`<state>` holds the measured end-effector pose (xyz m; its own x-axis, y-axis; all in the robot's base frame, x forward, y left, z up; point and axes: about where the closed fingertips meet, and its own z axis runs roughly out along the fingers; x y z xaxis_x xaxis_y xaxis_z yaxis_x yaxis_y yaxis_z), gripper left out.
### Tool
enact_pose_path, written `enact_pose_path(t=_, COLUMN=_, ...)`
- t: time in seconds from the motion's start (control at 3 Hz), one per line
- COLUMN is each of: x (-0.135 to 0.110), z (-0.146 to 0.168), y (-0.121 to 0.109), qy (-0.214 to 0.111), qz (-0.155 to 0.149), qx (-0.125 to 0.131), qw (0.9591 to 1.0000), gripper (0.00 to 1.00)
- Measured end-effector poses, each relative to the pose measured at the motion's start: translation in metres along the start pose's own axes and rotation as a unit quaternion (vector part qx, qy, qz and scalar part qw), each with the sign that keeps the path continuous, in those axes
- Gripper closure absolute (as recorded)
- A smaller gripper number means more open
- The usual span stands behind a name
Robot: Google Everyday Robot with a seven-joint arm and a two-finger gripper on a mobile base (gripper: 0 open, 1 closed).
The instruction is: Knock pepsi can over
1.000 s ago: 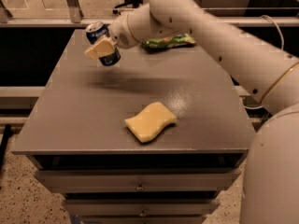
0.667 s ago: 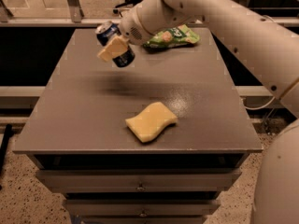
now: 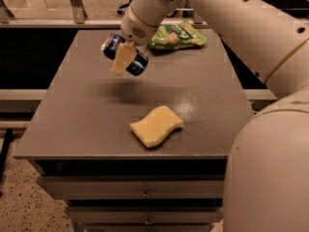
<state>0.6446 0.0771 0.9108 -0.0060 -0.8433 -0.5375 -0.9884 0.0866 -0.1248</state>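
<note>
One pincer (image 3: 123,58), upper left of centre, clamped across pepsi can (image 3: 138,64) | can looks clear of counter (image 3: 72,120), shadow beneath, I judge it airborne | long axis tipped: silver top upper left, base lower right | next: lower, let go on its side

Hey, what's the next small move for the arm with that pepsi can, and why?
Probably lower the gripper, hovering over the table's far left, straight down, then open. Its jaws clamp the pepsi can, which is already tipped sideways and seems to hang above the surface, its shadow lying apart below. Released low, it should end up lying over.
</note>
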Motion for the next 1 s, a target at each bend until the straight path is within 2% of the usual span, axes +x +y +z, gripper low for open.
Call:
enact_pose_path(t=0.33, x=0.002, z=0.019, y=0.005, qy=0.044, qz=-0.022, qx=-0.032, qw=0.9983, gripper=0.88)
enact_pose_path(t=0.67, x=0.001, z=0.037, y=0.008, qy=0.062, qz=-0.033, qx=-0.052, qw=0.9962, gripper=0.68)
enact_pose_path(t=1.0, x=-0.001, z=0.053, y=0.012, qy=0.071, qz=-0.041, qx=-0.067, qw=0.9943, gripper=0.37)
